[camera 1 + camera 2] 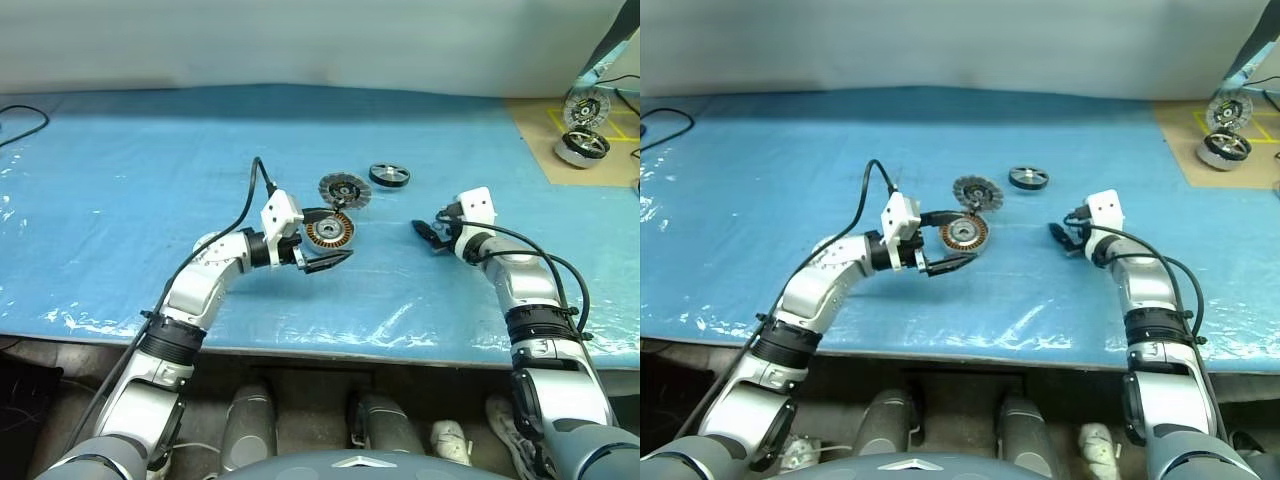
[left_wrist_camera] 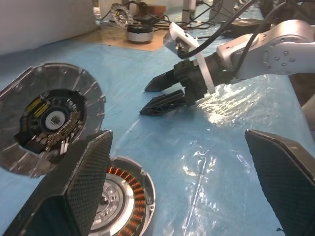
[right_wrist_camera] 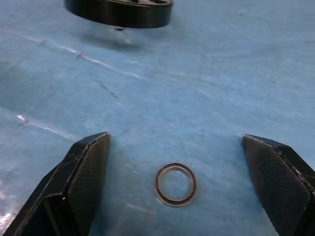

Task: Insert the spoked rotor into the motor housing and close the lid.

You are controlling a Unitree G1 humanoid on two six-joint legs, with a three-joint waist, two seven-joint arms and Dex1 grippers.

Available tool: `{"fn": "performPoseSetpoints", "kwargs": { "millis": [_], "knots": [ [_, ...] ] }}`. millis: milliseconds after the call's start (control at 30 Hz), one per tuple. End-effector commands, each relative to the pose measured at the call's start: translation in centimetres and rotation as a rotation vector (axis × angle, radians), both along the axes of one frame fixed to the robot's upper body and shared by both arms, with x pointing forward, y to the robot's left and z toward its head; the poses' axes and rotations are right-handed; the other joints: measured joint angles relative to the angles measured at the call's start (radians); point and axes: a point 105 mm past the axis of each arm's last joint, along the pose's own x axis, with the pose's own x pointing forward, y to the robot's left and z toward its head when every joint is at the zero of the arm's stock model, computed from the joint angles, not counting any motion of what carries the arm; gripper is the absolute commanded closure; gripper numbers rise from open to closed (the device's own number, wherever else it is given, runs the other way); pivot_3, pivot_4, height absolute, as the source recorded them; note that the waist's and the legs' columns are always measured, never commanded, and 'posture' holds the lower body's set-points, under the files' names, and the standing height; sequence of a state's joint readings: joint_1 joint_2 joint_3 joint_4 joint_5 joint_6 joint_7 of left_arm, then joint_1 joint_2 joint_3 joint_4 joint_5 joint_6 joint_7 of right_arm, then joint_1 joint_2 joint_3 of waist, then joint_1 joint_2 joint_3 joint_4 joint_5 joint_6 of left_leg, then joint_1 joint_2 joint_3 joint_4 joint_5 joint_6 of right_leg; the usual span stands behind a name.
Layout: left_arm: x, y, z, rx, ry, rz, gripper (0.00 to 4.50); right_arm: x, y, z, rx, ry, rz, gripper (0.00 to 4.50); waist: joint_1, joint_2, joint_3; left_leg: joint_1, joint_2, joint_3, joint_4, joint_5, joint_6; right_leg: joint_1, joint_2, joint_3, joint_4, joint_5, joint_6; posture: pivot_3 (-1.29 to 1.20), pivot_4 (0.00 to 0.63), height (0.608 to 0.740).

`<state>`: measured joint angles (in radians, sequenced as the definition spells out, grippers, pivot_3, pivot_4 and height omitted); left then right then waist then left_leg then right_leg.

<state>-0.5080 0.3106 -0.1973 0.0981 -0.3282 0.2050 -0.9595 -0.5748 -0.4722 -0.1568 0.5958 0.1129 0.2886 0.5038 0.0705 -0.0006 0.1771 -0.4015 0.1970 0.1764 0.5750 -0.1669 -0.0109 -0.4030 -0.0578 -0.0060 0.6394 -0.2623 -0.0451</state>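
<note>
The motor housing (image 1: 330,234), silver with copper windings, lies on the blue sheet (image 1: 150,200). Its lid (image 1: 345,190) stands tilted open at the far rim, circuit board showing in the left wrist view (image 2: 49,118). My left gripper (image 1: 342,235) is open and points right, one finger on each side of the housing (image 2: 125,196), without gripping it. The black spoked rotor (image 1: 389,175) lies flat beyond and right of the lid. My right gripper (image 1: 428,237) is open with nothing in it, low over the sheet, right of the housing and nearer to me than the rotor (image 3: 118,12).
A small metal ring (image 3: 175,184) lies on the sheet between the right fingers. A shiny motor with its lid standing open sits on a brown board at the back right. A black cable (image 1: 20,120) lies at the far left. The table's front edge (image 1: 300,345) runs close below both arms.
</note>
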Motion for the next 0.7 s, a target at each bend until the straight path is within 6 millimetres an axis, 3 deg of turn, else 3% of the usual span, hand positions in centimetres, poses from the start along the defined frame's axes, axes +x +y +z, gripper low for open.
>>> {"fn": "performPoseSetpoints", "kwargs": {
  "millis": [33, 367, 700],
  "knots": [
    [0.1, 0.0, 0.5, -0.005, -0.005, -0.014, 0.0, -0.4, -1.4, -0.6, 0.003, 0.022, -0.037, 0.01, 0.0, 0.0, 0.0, 0.0, 0.0, 0.0, 0.0, 0.0, 0.0, 0.0, 0.0, 0.0, 0.0, 0.0, 0.0, 0.0, 0.15, 0.74],
    [-0.2, 0.7, -0.9, 0.023, -0.004, 0.034, 0.0, -1.6, -0.1, -2.1, -0.031, 0.072, 0.076, 0.01, 0.0, 0.0, 0.0, 0.001, 0.001, 0.0, 0.001, 0.0, 0.0, 0.002, 0.0, -0.001, 0.0, 0.0, 0.0, 0.0, 0.15, 0.74],
    [-0.3, 1.1, -1.0, 0.021, -0.004, 0.055, 0.0, -1.7, -0.8, -2.5, -0.039, 0.093, 0.061, 0.01, 0.0, 0.0, 0.0, 0.002, 0.001, 0.0, 0.001, 0.0, 0.0, 0.003, 0.0, -0.001, -0.001, 0.0, 0.0, 0.0, 0.15, 0.74]
  ]
}}
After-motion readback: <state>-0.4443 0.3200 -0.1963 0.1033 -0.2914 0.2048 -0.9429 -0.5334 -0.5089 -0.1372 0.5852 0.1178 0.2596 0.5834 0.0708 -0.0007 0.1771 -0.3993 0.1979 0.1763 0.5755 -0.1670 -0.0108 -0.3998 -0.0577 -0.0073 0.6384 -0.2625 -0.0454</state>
